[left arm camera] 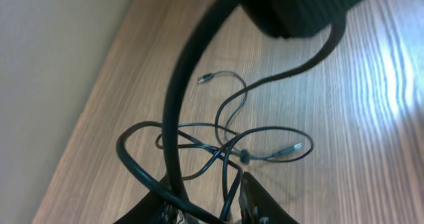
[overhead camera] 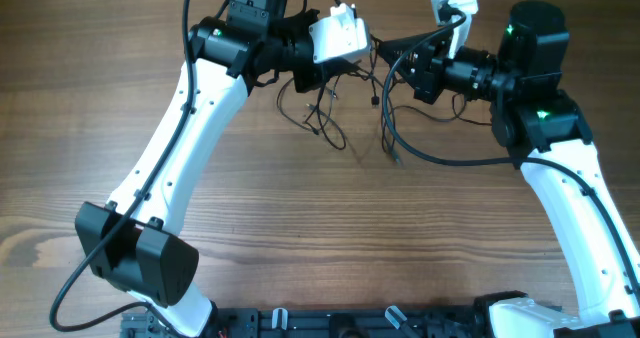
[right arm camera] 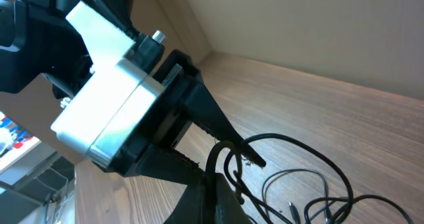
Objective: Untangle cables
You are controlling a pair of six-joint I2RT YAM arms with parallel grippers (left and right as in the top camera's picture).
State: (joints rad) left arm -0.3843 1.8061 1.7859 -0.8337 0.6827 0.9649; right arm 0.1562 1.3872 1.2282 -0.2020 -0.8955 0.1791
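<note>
The cables (overhead camera: 322, 113) are thin black wires hanging in a loose tangle over the wooden table at the back centre. In the left wrist view, the cables (left arm camera: 232, 144) loop across each other, with a silver-tipped plug (left arm camera: 207, 78) at the far end. My left gripper (left arm camera: 209, 207) is open, and two strands run up through the gap between its fingers. My right gripper (right arm camera: 232, 187) is shut on a cable strand that rises out of its tips. More cables (right arm camera: 311, 184) trail to its right. In the overhead view, the left gripper (overhead camera: 365, 63) and right gripper (overhead camera: 397, 63) nearly meet tip to tip.
A thicker black cable (overhead camera: 440, 161) sweeps from the right gripper down and round to the right arm. Another thick cable (left arm camera: 182, 98) arcs across the left wrist view. The table's back edge meets a wall (right arm camera: 318, 25) just behind both grippers.
</note>
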